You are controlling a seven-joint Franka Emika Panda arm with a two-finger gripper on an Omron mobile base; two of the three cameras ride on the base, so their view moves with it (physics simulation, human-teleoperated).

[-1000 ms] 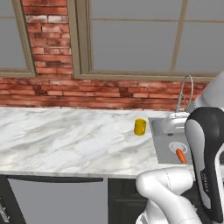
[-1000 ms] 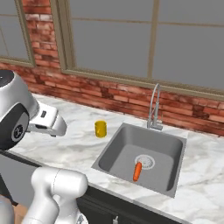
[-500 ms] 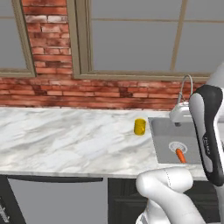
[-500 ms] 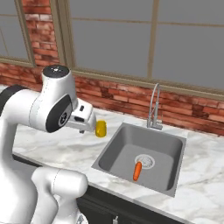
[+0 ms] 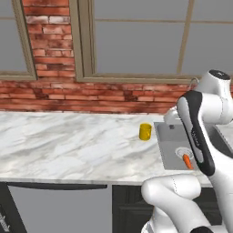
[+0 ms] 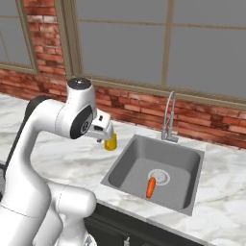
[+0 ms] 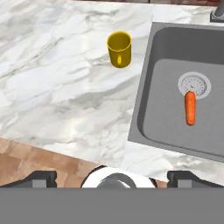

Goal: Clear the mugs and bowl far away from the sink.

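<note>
- Sink point(image 6: 153, 175) first, since it's the biggest thing around: it's sunk into the marble counter point(image 5: 68, 145) at the right end, with a carrot point(image 7: 190, 107) lying in the basin, its tip touching the round drain point(image 7: 194, 84). The faucet point(image 6: 168, 117) is seen at the back edge.
- Arm next: compared with a second ago, it's been swung up and forward, so the hand is now held above the counter near the sink's left edge, camera pointed down at the mug. The base looks to have been left where it was, since the scene hasn't shifted.
- Yellow mug point(image 7: 119, 48) is parked upright on the marble just beside the sink's left rim, handle turned toward the hand camera. It hasn't been moved at all.
- Gripper point(image 7: 111, 177): fingers are spread fully apart, nothing is held between them.
- What that probably means: the approach has only just been started, and the mug is being lined up for a grab. It's not been cleared yet. The teal mug and the bowl can't be placed from these shots.
</note>
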